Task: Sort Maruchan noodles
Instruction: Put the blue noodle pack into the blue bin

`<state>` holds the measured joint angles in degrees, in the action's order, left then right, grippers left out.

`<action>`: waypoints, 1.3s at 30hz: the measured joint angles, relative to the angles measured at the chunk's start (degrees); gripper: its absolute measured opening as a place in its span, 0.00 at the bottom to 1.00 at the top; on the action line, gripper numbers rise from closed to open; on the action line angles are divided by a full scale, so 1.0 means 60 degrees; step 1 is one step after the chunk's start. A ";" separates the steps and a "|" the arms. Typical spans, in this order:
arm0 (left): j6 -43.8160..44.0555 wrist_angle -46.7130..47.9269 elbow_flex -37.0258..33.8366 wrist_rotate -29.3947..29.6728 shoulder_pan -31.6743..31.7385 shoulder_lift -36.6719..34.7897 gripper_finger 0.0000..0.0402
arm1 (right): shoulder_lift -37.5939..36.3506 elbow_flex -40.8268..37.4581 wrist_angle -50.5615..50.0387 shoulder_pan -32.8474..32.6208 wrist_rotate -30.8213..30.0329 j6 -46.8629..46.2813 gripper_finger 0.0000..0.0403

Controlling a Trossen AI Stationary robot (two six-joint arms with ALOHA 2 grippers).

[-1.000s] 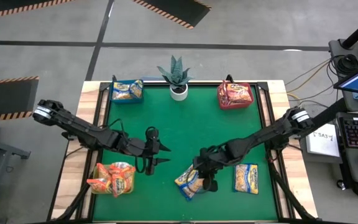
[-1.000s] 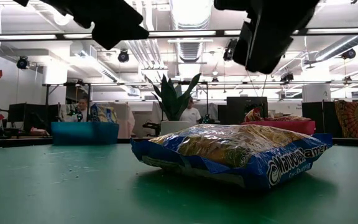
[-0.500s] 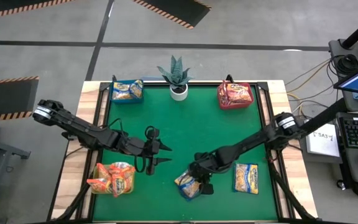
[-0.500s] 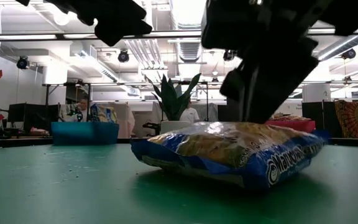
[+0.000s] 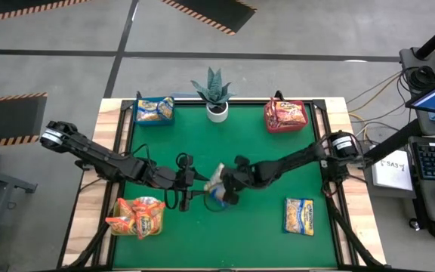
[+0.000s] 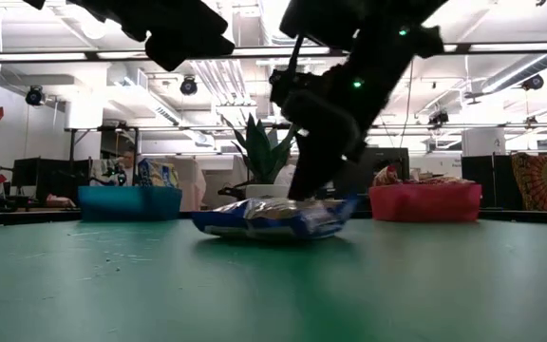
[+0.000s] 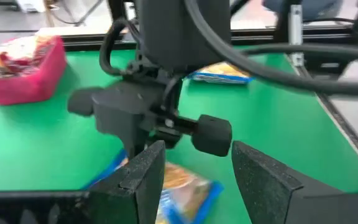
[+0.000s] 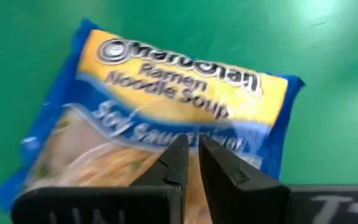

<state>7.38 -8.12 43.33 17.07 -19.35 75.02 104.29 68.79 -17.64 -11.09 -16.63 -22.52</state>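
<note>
A blue-edged yellow noodle packet (image 8: pixel 179 81) is at the table's middle (image 5: pixel 214 180), low over the green mat (image 6: pixel 273 218). My right gripper (image 8: pixel 191 146) is shut on its top face, slanting down from the right (image 5: pixel 222 189). My left gripper (image 5: pixel 201 189) hovers open just left of the packet, pointing at it, with nothing between its fingers (image 7: pixel 194 152). A second blue-edged packet (image 5: pixel 298 216) lies flat at the near right. Orange packets fill the yellow-green bin (image 5: pixel 136 217). My right gripper has its closed fingertips (image 8: pixel 180 149) on the middle of the packet's printed top face (image 8: pixel 166 127), slanting down from the table's right. The tips hide whether they pinch the wrapper film. The packet stays nearly level, its underside at or just above the mat (image 6: pixel 264 234).
A blue bin (image 5: pixel 155 110) with packets stands at the far left. A red bin (image 5: pixel 285 116) with red packets stands at the far right, and a potted plant (image 5: pixel 216 94) is between them. There is open green mat along the near edge and the middle right.
My right gripper has come down onto the blue-edged packet near the front edge. It has then gone toward the far edge and the left, taking the packet along to the table's middle beside my left gripper. The packet has stayed low and roughly level.
</note>
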 joint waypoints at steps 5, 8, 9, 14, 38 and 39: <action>0.0136 0.0106 0.0000 0.0666 0.0029 0.0000 0.42 | -0.0561 0.0033 0.0032 0.0458 0.0007 0.0593 0.07; 0.0313 0.0294 0.0000 0.0823 0.0102 0.0000 0.42 | -0.0905 -0.0003 0.0025 0.0505 -0.0023 0.1017 0.07; 0.0349 0.0322 0.0000 0.0820 0.0141 0.0001 0.42 | -0.1033 -0.0054 0.0012 0.0498 -0.0016 0.1193 0.07; 0.0559 0.0278 -0.0075 0.0823 0.0339 0.0004 0.42 | -0.1339 -0.0589 0.0368 0.0476 0.0019 0.1373 0.07; 0.4061 -0.2604 -0.2126 0.0491 0.1313 0.0007 0.49 | -0.1294 -0.4233 0.4495 0.1351 -0.0020 0.0466 0.07; 0.4156 -0.2606 -0.2135 0.0491 0.1320 0.0007 0.51 | -0.1279 -0.4284 0.4534 0.1358 -0.0023 0.0466 0.07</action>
<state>32.31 -23.75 30.52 20.01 -11.44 75.07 96.62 43.09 9.56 -2.94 -16.78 -19.73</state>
